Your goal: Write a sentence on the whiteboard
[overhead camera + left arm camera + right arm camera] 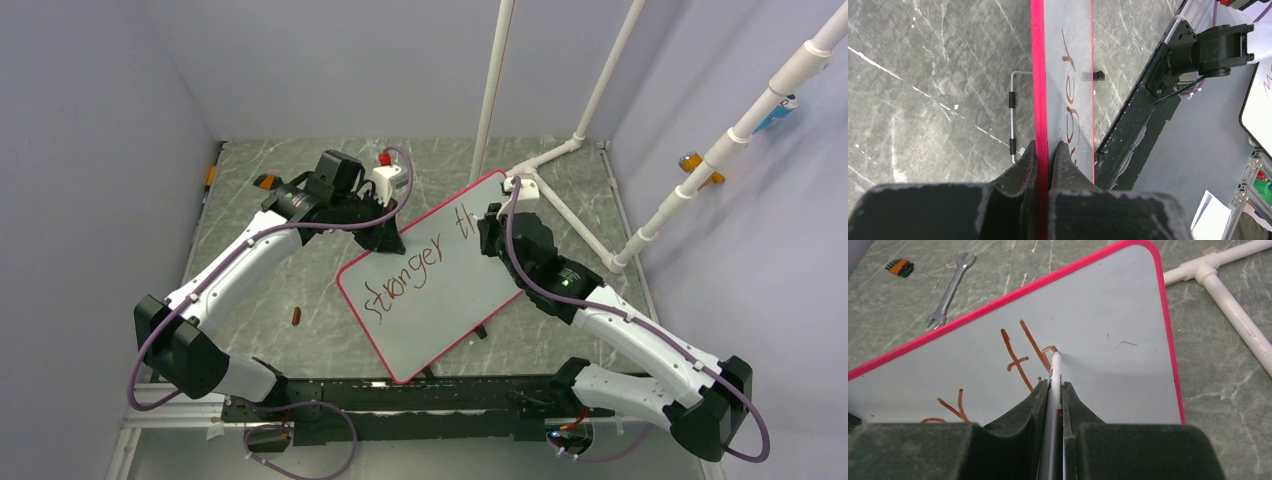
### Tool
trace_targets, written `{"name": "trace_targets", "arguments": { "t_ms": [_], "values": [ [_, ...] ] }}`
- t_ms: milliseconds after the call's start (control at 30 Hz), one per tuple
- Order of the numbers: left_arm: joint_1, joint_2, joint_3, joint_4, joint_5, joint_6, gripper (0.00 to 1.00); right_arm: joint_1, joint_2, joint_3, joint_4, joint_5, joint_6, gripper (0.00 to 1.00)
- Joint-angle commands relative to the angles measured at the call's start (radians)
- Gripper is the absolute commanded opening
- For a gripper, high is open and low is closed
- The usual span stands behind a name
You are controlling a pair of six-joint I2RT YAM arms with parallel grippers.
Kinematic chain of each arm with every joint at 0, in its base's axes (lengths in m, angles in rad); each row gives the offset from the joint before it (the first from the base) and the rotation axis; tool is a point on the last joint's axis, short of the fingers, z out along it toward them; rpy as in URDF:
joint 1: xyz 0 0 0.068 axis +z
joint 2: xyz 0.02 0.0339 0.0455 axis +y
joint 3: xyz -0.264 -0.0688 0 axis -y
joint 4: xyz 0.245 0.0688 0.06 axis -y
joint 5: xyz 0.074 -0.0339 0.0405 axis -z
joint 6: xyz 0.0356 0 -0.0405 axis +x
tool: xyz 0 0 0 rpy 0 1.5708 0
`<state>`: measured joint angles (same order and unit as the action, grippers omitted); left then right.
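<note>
Looking down from high on the near side; close in from each wrist, left edge-on along the whiteboard (1075,50), right over its face, seemingly the same board shared with overhead.

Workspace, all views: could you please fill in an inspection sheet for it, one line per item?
Surface: grey marbled table.
Job's things: whiteboard; sentence reads "stronger th" so far; marker tip touching the board.
Clutter: wrench, orange bit holder, small brown piece.
Grippers: left gripper shut on the whiteboard's rim; right gripper shut on the marker.
Cables: purple cables along both arms.
Surroundings: grey walls, white pipes.
</note>
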<state>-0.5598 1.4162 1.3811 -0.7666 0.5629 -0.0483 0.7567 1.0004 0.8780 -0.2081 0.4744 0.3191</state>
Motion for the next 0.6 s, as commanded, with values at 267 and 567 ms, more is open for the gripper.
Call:
{"name": "trace_targets", "arguments": {
  "t_ms": [267,567],
  "values": [
    [-0.009,-0.013,0.000,0.067,-0.189,0.199,0.00,-0.002,-0.051,-0.089,-0.019,-0.011,0.032,0.00],
    [-0.008,-0.011,-0.001,0.067,-0.190,0.199,0.00,-0.002,-0.088,-0.081,-0.050,-0.004,0.025,0.00]
  ]
}}
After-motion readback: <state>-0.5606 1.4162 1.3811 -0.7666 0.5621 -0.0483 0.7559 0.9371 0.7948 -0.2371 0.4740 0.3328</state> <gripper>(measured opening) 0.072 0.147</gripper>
